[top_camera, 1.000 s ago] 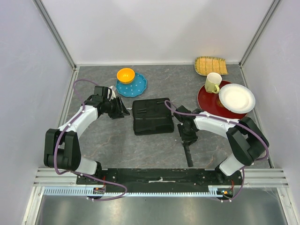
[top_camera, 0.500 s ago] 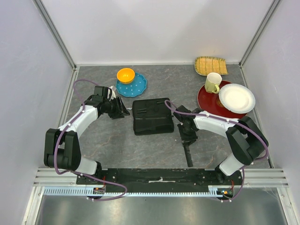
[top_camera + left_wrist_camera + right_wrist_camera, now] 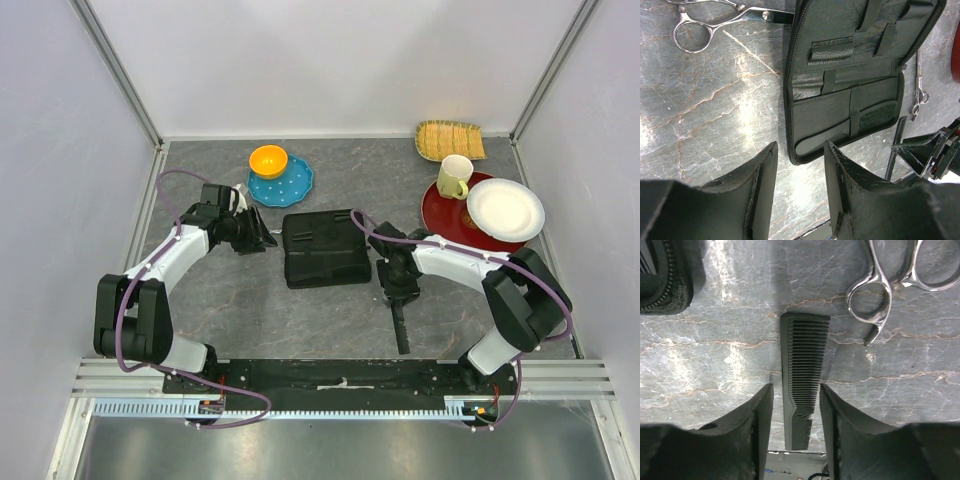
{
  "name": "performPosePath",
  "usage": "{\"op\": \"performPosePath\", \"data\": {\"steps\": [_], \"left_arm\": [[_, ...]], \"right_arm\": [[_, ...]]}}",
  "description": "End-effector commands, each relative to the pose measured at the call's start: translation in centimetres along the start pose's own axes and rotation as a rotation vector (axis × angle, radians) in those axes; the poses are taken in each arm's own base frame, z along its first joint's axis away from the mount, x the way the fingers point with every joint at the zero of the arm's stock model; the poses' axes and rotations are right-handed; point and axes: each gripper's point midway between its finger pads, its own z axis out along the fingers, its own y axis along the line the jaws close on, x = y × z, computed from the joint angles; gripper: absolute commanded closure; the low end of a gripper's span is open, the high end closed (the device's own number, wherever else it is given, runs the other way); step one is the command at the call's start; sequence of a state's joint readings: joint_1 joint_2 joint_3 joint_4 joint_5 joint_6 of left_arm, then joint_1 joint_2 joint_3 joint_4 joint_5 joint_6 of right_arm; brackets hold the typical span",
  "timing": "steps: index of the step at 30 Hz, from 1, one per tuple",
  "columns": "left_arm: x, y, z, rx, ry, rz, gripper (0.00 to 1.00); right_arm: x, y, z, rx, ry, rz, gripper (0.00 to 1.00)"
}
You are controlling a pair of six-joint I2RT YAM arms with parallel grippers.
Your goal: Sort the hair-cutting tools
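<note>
A black comb [image 3: 401,330] lies on the table right of the open black zip case [image 3: 322,250]. My right gripper [image 3: 398,296] is open and hangs just over the comb's far end. In the right wrist view the comb [image 3: 802,365] lies lengthwise between the fingers of my right gripper [image 3: 796,390]. Silver scissors [image 3: 875,262] lie just beyond it. My left gripper [image 3: 260,237] is open and empty at the case's left edge. The left wrist view shows my left gripper [image 3: 800,150], the case [image 3: 850,60], one pair of scissors [image 3: 747,13] by its corner and another [image 3: 918,70] past it. A second comb is not clearly visible.
An orange bowl [image 3: 268,160] sits on a blue dotted plate [image 3: 285,185] behind the left gripper. A red plate [image 3: 450,215] with a cream mug [image 3: 455,176] and a white plate [image 3: 505,208] stands at the back right. A woven tray [image 3: 450,140] lies behind them.
My right gripper has edged slightly left over the comb. My left arm and the other things have not moved.
</note>
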State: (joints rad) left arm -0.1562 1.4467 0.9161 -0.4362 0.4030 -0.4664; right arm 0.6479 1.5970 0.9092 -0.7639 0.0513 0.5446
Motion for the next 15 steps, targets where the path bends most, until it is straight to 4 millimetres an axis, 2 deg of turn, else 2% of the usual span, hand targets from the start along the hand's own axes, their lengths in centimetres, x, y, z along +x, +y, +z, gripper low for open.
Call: {"op": "performPosePath", "data": {"steps": [1, 4, 8, 12, 13, 15], "left_arm": [[-0.6, -0.7, -0.1, 0.039, -0.020, 0.003, 0.51], [-0.6, -0.6, 0.0, 0.038, -0.018, 0.001, 0.51], [-0.5, -0.6, 0.0, 0.038, -0.016, -0.002, 0.51], [-0.3, -0.6, 0.1, 0.038, -0.012, -0.007, 0.51], [-0.2, -0.6, 0.1, 0.038, -0.009, -0.008, 0.51], [-0.2, -0.6, 0.1, 0.044, -0.009, -0.008, 0.51]], "right_arm": [[-1.5, -0.1, -1.3, 0.023, -0.071, 0.032, 0.43], [-1.0, 0.0, -1.4, 0.013, -0.051, 0.048, 0.37], [0.1, 0.1, -0.9, 0.010, 0.007, 0.043, 0.34], [1.2, 0.4, 0.0, 0.001, 0.086, 0.035, 0.36], [1.6, 0.3, 0.3, 0.008, 0.106, 0.036, 0.40], [2.6, 0.2, 0.6, 0.015, 0.160, 0.031, 0.43]]}}
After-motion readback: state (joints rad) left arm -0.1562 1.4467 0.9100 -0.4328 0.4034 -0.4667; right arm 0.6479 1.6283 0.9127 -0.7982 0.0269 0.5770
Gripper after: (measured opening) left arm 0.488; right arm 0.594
